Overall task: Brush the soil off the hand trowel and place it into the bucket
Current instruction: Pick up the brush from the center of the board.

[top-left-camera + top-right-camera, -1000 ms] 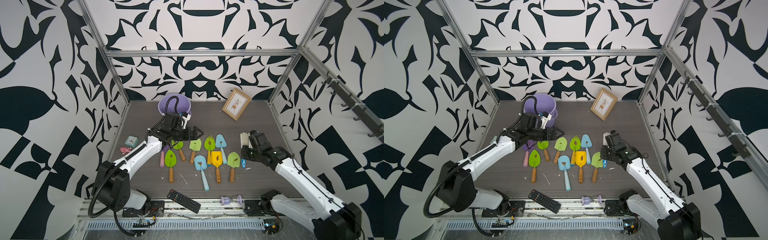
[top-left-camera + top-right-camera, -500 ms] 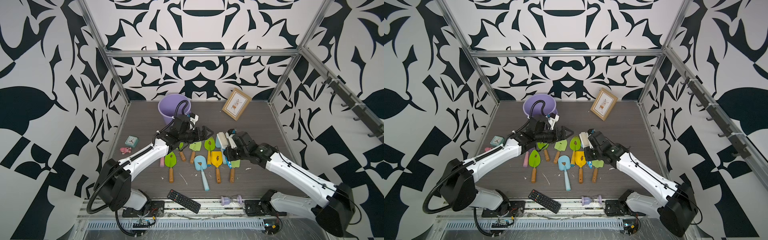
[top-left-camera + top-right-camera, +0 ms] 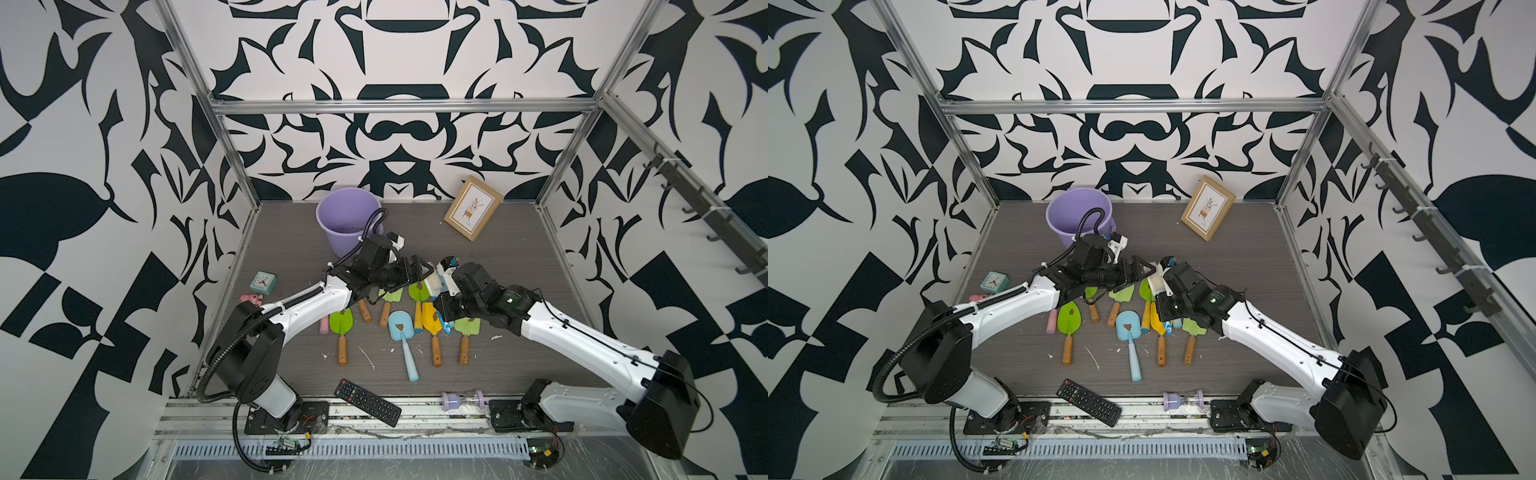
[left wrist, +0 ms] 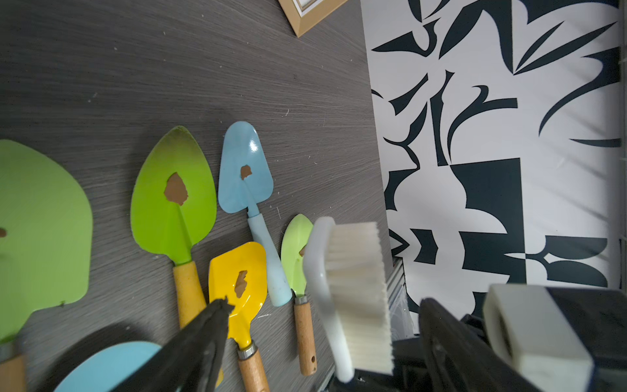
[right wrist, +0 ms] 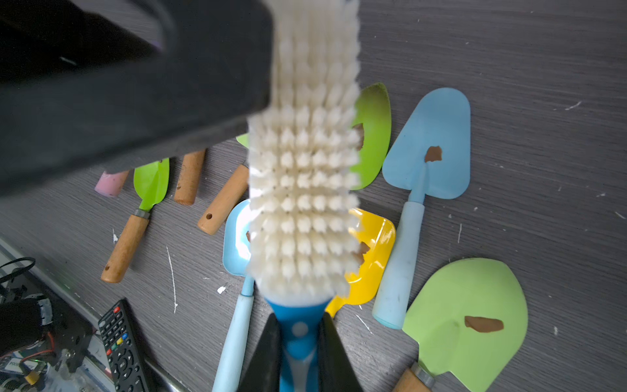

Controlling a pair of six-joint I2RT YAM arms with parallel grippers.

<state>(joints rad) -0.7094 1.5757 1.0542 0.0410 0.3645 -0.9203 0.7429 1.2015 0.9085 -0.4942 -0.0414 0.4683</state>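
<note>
The jaws of the right gripper (image 5: 298, 336) are pressing together on the blue handle of the brush (image 5: 302, 190), which is pointing its white bristles out above the dark grey surface (image 3: 291, 249). The jaws of the left gripper (image 4: 324, 305) are standing wide apart with the brush head between them; whether one of them is touching the bristles, I cannot tell. Close to the brush, the yellow trowel (image 4: 252, 261), the light blue trowel (image 4: 244, 152) and the green trowel (image 4: 159, 224) are lying flat on the surface, side by side, and each is carrying a small brown clump of the soil (image 4: 175, 189) in the middle of its blade. Around them other trowels (image 3: 338, 328) are lying, with thin white scraps (image 3: 368, 357) near the handles. The bucket (image 3: 345, 243) is standing upright at the back of the surface, beyond the left arm and apart from the trowels, and a picture frame (image 3: 473, 208) is sitting near the back wall.
</note>
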